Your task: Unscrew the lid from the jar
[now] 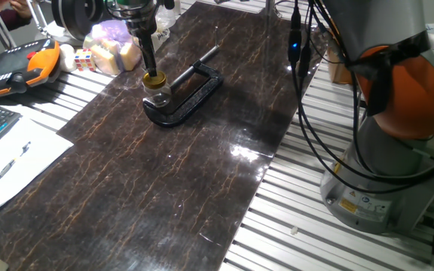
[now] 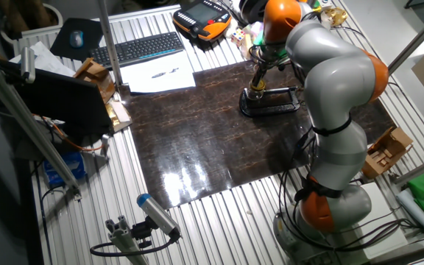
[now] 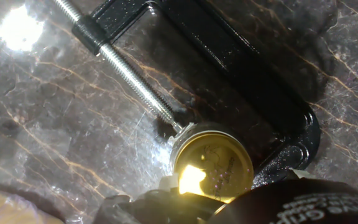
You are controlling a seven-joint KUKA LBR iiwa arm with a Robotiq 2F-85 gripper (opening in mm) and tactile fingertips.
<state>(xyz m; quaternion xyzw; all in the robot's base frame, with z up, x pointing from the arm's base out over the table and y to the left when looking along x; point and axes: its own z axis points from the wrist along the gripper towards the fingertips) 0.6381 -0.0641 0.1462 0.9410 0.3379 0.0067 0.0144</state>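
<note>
The jar stands upper left of centre in one fixed view, on the dark marbled table, held in the mouth of a black C-clamp. The gold lid sits on it — in the hand view the clamp's screw runs down from the upper left to the jar's rim. The gripper is right at the lid; whether its fingers are apart or pinching — I cannot tell.
</note>
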